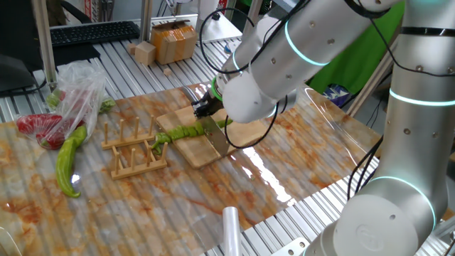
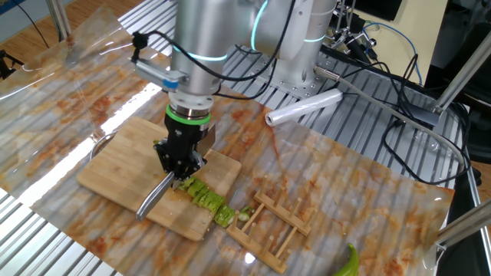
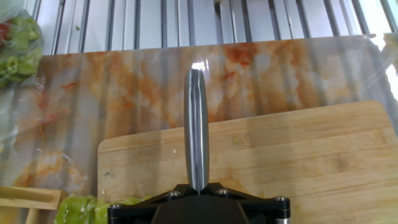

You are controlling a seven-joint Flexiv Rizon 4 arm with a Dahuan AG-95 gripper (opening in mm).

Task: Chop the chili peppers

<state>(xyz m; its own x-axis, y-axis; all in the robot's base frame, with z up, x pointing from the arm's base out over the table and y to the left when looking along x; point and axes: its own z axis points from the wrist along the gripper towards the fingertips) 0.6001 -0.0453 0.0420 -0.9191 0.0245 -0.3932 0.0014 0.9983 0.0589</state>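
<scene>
A green chili pepper (image 1: 183, 133) lies on the wooden cutting board (image 1: 249, 131), sliced into short chunks that still sit in a row (image 2: 207, 198). My gripper (image 2: 182, 164) is shut on the handle of a knife (image 2: 156, 198). The blade (image 1: 216, 137) stands on the board just beside the uncut end of the chili. In the hand view the knife's handle (image 3: 196, 130) runs away from the gripper (image 3: 196, 194) over the board (image 3: 311, 155). There, part of the chili (image 3: 87, 208) shows at the lower left.
A wooden rack (image 1: 135, 149) stands at the board's end near the chili tip. Beyond it lie a thick pale curved pepper (image 1: 69, 160) and a plastic bag with red peppers (image 1: 50, 124). A roll of clear film (image 2: 303, 107) and cables lie by the arm's base.
</scene>
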